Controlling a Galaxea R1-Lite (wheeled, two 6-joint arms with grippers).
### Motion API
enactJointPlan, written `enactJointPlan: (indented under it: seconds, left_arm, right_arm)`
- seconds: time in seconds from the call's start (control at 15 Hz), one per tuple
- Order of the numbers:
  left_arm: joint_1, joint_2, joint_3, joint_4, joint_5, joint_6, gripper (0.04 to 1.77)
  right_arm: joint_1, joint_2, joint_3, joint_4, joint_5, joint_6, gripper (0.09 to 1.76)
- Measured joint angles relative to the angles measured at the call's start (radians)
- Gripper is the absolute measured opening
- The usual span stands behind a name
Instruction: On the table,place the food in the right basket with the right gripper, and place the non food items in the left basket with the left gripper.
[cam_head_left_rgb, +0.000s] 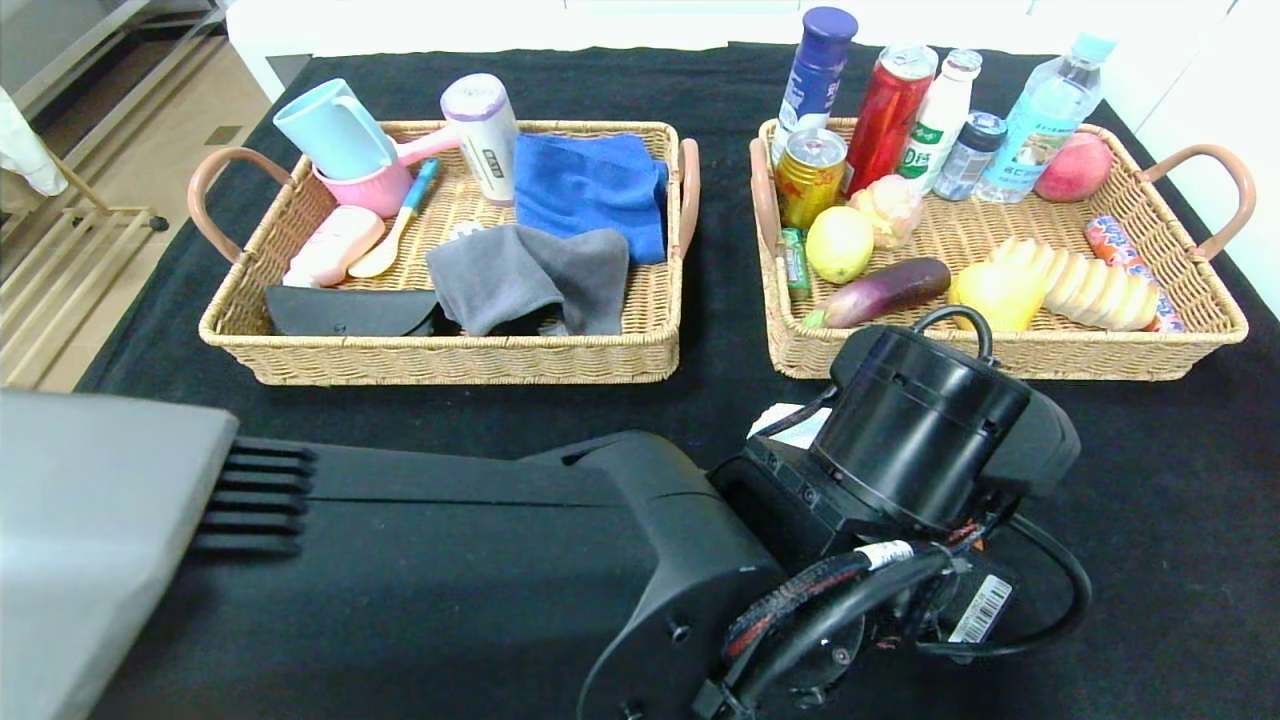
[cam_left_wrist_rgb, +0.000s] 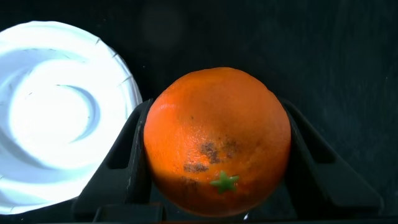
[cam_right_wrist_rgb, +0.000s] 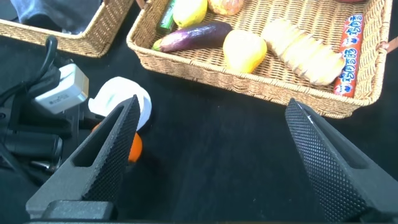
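My left gripper (cam_left_wrist_rgb: 211, 186) has its jaws grasping the orange (cam_left_wrist_rgb: 217, 141) beside the white bowl (cam_left_wrist_rgb: 59, 115), though food belongs to my right gripper (cam_right_wrist_rgb: 205, 162), jaws released.

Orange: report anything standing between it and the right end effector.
The left end effector clasps the orange, a finger on each side, and its arm covers it from above. The white bowl lies right beside it. The open right end effector hovers over the table before the right basket.
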Motion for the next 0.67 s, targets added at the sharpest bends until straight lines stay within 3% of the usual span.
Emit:
enactJointPlan:
  seconds: [0.47,0.67]
  left_arm:
    - [0.005,0.02,-0.005,-0.006,-0.001,0.008,1.19]
    - [0.006,0.027,-0.014,-0.005,-0.001,0.007,1.38]
  right_arm:
    - [-0.001,0.011,0.001,-0.001,0.0,-0.001,1.71]
    - [-0.001,0.013,0.003,-0.001,0.0,-0.001,1.71]
